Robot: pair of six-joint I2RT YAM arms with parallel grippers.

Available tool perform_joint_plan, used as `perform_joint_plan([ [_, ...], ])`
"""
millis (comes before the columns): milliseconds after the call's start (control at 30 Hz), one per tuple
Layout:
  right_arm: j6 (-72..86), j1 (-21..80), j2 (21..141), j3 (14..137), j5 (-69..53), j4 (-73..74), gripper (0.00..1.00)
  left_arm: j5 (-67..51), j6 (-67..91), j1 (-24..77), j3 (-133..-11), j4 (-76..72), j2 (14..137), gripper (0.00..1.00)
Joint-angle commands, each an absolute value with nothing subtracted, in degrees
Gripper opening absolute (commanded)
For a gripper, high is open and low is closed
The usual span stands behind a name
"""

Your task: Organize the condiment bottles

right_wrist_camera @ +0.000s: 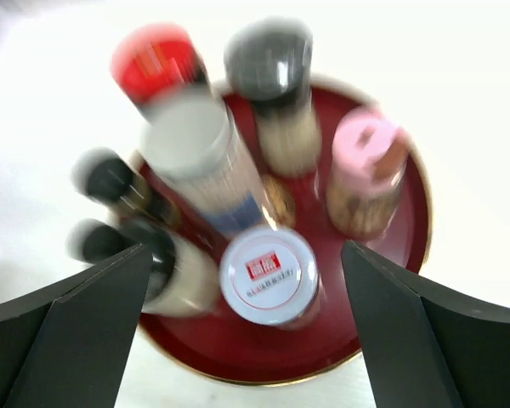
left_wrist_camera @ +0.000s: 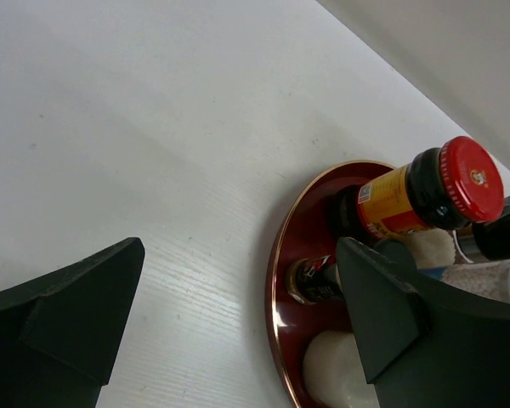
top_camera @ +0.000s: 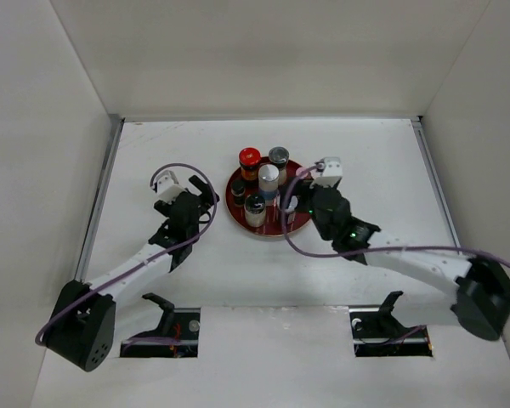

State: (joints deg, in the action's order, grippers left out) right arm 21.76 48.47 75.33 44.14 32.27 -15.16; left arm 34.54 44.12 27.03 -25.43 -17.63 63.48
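Several condiment bottles stand upright on the round red dish [top_camera: 272, 228]. Among them are a dark bottle with a red cap [top_camera: 250, 157], a grey-capped shaker [top_camera: 278, 155], a tall pale one with a silver-white cap [top_camera: 269, 174] and a black-capped one [top_camera: 255, 204]. My right gripper [top_camera: 295, 203] is open over the dish's right side. In the right wrist view it [right_wrist_camera: 245, 255] straddles a white-capped bottle [right_wrist_camera: 268, 272] without touching it, next to a pink-capped one [right_wrist_camera: 370, 140]. My left gripper [top_camera: 210, 202] is open and empty just left of the dish. In the left wrist view it [left_wrist_camera: 238, 255] faces the dish rim [left_wrist_camera: 276, 289] and the red-capped bottle [left_wrist_camera: 459, 183].
White walls enclose the table on the left, back and right. The bottles stand close together on the dish, with two small black-capped ones [right_wrist_camera: 106, 174] at its left. The right wrist view is blurred.
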Motion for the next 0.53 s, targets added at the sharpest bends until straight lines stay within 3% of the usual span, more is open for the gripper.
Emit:
perform_joint_plan([
  [0, 21.53, 47.69, 65.33, 39.48, 36.03, -18.02, 1.00, 35.77, 44.38, 26.76, -30.05, -10.39, 60.65, 1.00],
  [233, 27.59, 41.27, 50.73, 24.45, 44.28, -16.79, 1.00, 37.87, 43.42, 27.20, -35.77, -2.29, 57.22, 1.00],
  [500, 33.92, 38.54, 51.94, 21.97, 48.52, -13.71, 1.00, 38.76, 40.52, 27.73, -37.53, -1.94, 58.62, 1.00],
])
